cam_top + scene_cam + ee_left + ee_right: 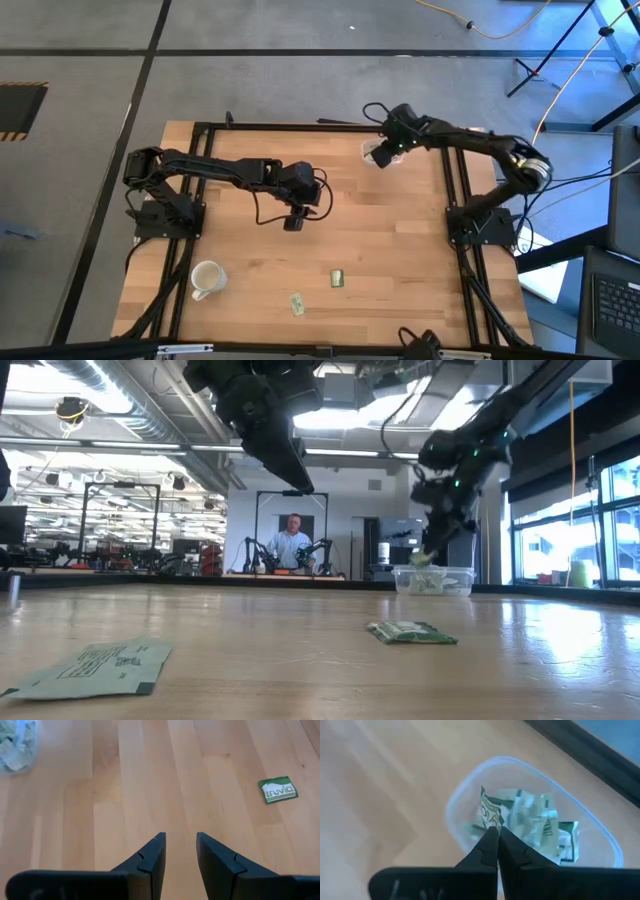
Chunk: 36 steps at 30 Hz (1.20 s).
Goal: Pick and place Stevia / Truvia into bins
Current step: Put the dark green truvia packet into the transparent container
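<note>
Pinched between the shut fingers of the right gripper (496,836), a Truvia sachet (489,812) is held upright directly above the clear bin (470,795); release is judged next. The left gripper (180,847), parted and empty, is held well apart.

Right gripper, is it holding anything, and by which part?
The right gripper pinches a Stevia / Truvia sachet by its lower edge, above the clear bin. The left gripper holds nothing.

white mug (206,279), two sachets (338,278), wooden table (390,240)
</note>
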Available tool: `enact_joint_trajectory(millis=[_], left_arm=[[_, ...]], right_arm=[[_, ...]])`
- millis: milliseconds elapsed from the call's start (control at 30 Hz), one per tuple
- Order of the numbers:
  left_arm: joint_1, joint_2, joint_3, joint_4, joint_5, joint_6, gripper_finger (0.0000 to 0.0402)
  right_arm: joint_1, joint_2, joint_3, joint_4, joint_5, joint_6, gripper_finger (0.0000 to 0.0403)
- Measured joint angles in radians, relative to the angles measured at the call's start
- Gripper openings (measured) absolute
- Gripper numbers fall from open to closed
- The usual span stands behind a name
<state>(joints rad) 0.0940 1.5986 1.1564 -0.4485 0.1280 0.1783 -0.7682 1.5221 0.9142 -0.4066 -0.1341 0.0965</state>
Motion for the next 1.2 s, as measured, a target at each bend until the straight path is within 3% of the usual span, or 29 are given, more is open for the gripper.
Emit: enact_joint_trajectory(millis=[200,600,800,1000,1200], left_arm=[[-0.001,0.000,0.000,-0.017,0.020,0.000,0.0102],[0.000,0.000,0.000,-0.028,0.020,-0.025,0.0102],[-0.021,0.000,0.000,-0.027,0.020,0.044,0.0099],[-0.064,0.000,0.000,-0.029,0.023,0.030,0.0092],[-0.095,0.000,0.000,-0.113,0.022,-0.033,0.0085]], right_arm=[[-0.022,0.086,0.000,0.059,0.001,0.003,0.0015],[-0.024,0.073,0.000,0.027,0.015,0.003,0.0078],[-0.018,0.004,0.038,-0.016,0.134,-0.012,0.0122],[0.104,-0.162,0.048,-0.019,0.122,-0.075,0.0127],[0.335,-0.279,0.033,-0.008,0.025,-0.081,0.0127]])
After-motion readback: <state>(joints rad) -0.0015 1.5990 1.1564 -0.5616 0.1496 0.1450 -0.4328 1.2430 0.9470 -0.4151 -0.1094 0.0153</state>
